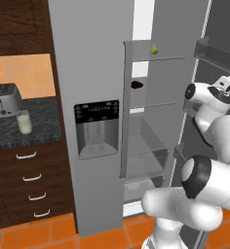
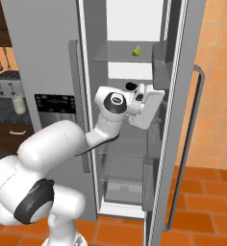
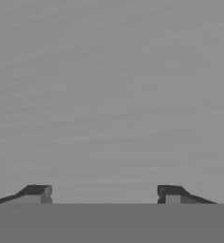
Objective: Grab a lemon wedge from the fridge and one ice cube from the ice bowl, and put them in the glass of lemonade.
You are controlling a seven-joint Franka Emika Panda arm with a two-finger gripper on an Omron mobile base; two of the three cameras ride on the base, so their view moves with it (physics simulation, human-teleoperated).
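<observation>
The fridge [image 1: 92, 58] stands with its right door swung open. On an upper shelf inside lies the small yellow-green lemon wedge [image 1: 154, 48] [image 2: 136, 50]. My gripper [image 3: 104, 194] is open, its fingertips wide apart with nothing between them, facing a plain grey surface close ahead. In the right base view the hand [image 2: 145, 106] sits inside the fridge opening, one shelf below the wedge and close to the open door. The glass of lemonade [image 1: 24, 121] [image 2: 19, 105] stands on the dark counter to the left of the fridge. The ice cube and the ice bowl are out of view.
A dark black oval lump [image 1: 136, 84] [image 2: 130, 86] lies on the shelf under the wedge, just left of my hand. A steel toaster [image 1: 4, 99] stands behind the glass. The open fridge door [image 2: 182, 120] with its bins stands close on the right.
</observation>
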